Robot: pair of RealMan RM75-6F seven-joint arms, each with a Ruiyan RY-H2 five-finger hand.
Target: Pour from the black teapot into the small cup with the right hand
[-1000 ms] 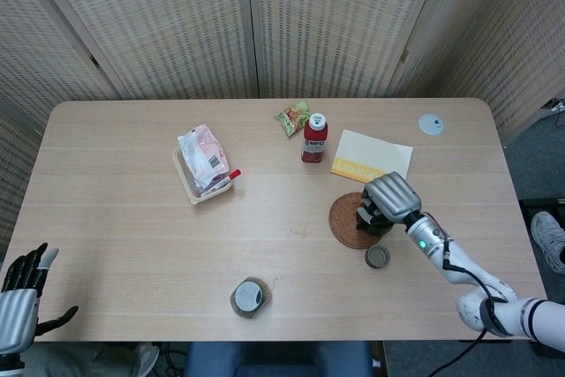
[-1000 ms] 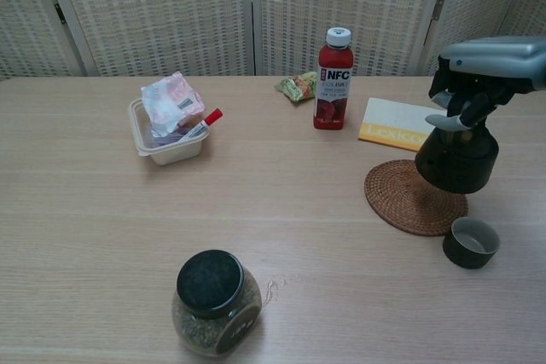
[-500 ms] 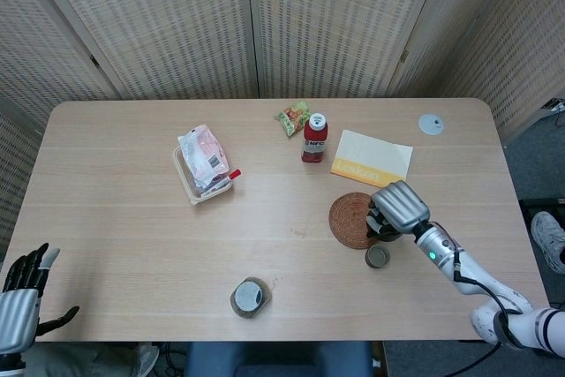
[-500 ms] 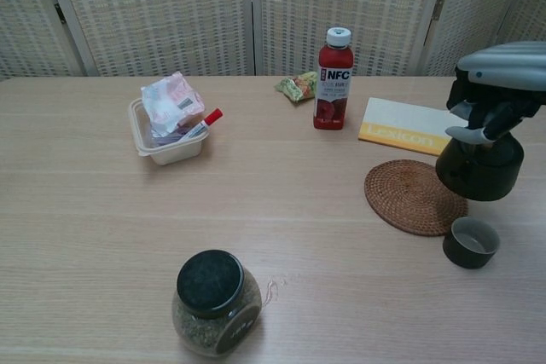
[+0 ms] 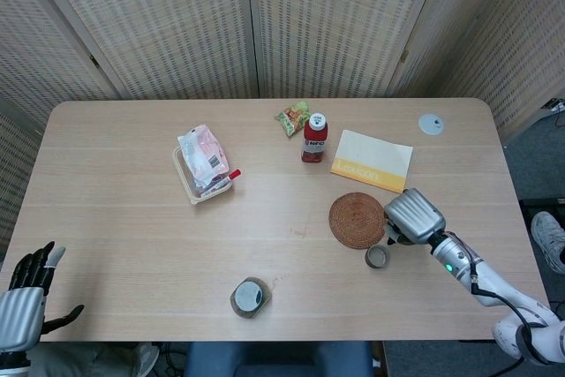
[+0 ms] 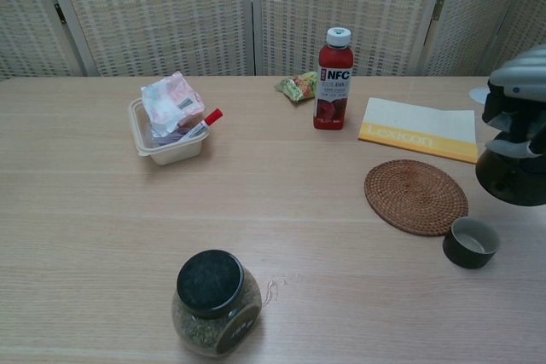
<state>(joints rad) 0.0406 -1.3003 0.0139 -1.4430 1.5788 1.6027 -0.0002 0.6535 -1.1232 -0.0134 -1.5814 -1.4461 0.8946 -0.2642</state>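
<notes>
Near the table's right edge, the right hand (image 6: 519, 100) grips the black teapot (image 6: 512, 175) from above, holding it in the air just right of the round woven rattan coaster (image 5: 357, 220) and above and slightly behind the small cup (image 6: 471, 241), a dark, squat, open-mouthed cup standing beside the coaster's front right rim. Nothing stands between teapot and cup. Behind the coaster lies a cream booklet with a yellow band (image 5: 372, 161), and left of that an upright red NFC juice bottle with a white cap (image 6: 333, 78), with a small green snack packet (image 5: 292, 117) just behind it. A little grey disc (image 5: 430, 124) lies alone at the far right corner. Well apart on the left sits a clear plastic tub stuffed with pink wrapped packets (image 6: 167, 119) (a red-capped tube pokes over its rim), and at the front a rounded glass jar with a black lid (image 6: 216, 303). A second ago the teapot was held over the coaster's right part; it has since been carried right, leaving the mat bare. The left hand (image 5: 26, 298) hangs off the table's near left corner, fingers spread, holding nothing.
</notes>
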